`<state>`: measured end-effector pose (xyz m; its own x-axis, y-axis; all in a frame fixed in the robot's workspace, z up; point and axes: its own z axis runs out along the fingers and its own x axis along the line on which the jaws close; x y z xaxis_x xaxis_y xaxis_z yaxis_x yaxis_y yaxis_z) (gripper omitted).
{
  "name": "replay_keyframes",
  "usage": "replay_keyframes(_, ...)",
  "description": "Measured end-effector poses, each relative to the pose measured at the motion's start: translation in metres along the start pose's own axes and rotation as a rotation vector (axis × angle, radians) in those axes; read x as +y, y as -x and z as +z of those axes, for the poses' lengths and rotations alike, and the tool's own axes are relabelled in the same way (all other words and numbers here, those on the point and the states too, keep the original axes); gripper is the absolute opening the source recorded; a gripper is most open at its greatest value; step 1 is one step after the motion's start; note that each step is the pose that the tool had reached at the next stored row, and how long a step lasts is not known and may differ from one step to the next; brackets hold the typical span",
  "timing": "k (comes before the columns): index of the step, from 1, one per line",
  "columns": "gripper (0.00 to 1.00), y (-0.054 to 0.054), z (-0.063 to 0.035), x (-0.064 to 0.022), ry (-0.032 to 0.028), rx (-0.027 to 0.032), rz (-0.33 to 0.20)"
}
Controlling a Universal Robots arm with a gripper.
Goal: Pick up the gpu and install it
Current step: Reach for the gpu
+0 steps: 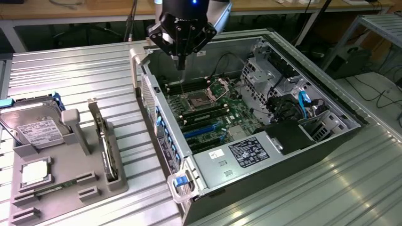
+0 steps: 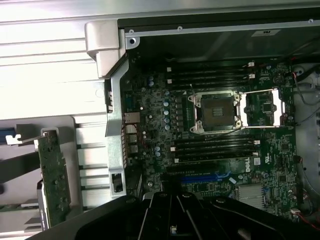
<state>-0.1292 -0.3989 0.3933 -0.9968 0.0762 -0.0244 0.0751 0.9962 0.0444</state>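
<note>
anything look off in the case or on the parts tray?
Nothing damaged or spilled. One oddity: the CPU socket on the motherboard stands open, load plate flipped back, no chip in it. The gpu stands on edge in a slot of the tray.

We log the ribbed table [image 1: 82,75]: bare metal, shiny. Holder [image 1: 63,193]: matt grey plastic. Hard drive [image 1: 18,118]: silver metal with a white paper label [image 1: 39,133]. Gpu [image 1: 103,141]: dull circuit board, metal bracket [image 1: 93,106]. Computer case [image 1: 213,167]: bare sheet metal inside, matt black outside.
</note>
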Motion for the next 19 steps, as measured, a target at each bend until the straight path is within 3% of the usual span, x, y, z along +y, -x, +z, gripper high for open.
replay_keyframes(19,0.11,-0.0069,-0.0002,-0.0006,0.0,0.0,0.0)
